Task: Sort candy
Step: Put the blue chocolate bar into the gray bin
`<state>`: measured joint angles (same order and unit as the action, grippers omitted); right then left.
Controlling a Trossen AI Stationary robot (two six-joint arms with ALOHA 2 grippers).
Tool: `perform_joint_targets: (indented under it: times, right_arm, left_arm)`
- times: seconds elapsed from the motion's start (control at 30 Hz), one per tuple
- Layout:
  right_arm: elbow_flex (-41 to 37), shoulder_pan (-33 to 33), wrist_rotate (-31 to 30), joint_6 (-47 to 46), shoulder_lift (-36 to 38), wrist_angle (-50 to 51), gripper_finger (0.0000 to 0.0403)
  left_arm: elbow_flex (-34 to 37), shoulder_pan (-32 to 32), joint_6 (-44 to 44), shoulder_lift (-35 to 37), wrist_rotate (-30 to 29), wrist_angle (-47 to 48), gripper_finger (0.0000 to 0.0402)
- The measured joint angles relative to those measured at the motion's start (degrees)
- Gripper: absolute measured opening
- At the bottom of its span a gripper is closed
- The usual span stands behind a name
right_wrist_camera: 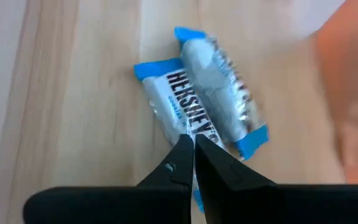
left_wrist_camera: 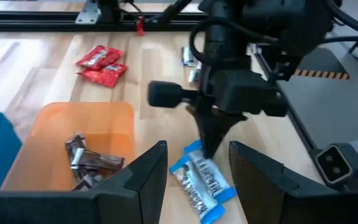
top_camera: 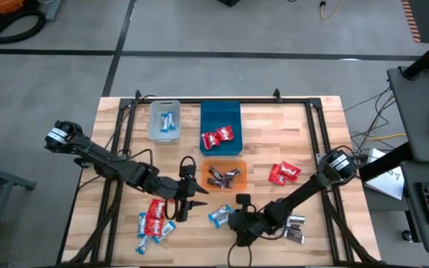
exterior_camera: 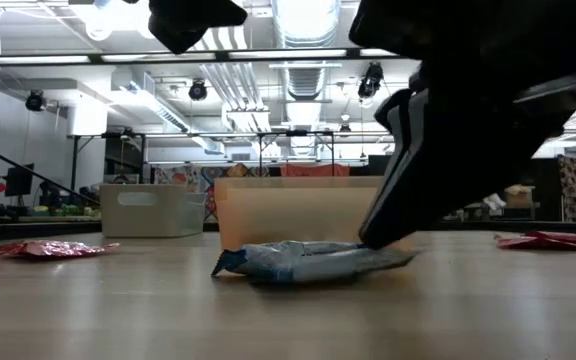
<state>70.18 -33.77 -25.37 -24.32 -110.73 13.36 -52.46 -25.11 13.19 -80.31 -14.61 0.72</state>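
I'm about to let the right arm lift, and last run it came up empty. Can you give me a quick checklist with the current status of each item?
1. Right end effector down at the blue-and-white candy: ok, tips touch the wrapper.
2. Firm pinch on the wrapper: cannot tell; fingers look closed at its edge.
3. Only one candy taken: not ok, two lie pressed together.
4. Clear bin for blue-and-white candy is reachable and unblocked: ok.
5. Left end effector out of the way: not ok, it sits open close beside the pick.
6. Orange bin clear of the lift: ok.
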Motion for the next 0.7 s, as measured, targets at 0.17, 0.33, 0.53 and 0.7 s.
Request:
perform_joint_targets:
  times: [0.17, 0.33, 0.53, 0.7]
  right_arm:
    - [-1.3, -1.4, -3.1, -1.3, 0.7, -0.2, 0.0008]
    - [-3.3, -2.8, -3.1, -2.7, 2.7, -0.5, 0.0008]
    - [-7.6, -3.1, -3.3, -1.4, 4.7, -7.0, 0.0008]
    - [-13.2, -3.1, -3.6, -0.6, 7.1, -14.5, 0.0009]
  left_arm:
    - [0.1, -2.6, -0.1, 0.0, 0.0, -0.2, 0.0155]
    - [0.3, -5.1, -0.2, 0.0, 0.0, -0.2, 0.0155]
    - [0.6, -7.9, -0.2, -1.8, -4.6, -0.7, 0.0154]
    - [0.6, -8.7, -0.5, -7.0, -5.7, -5.0, 0.0153]
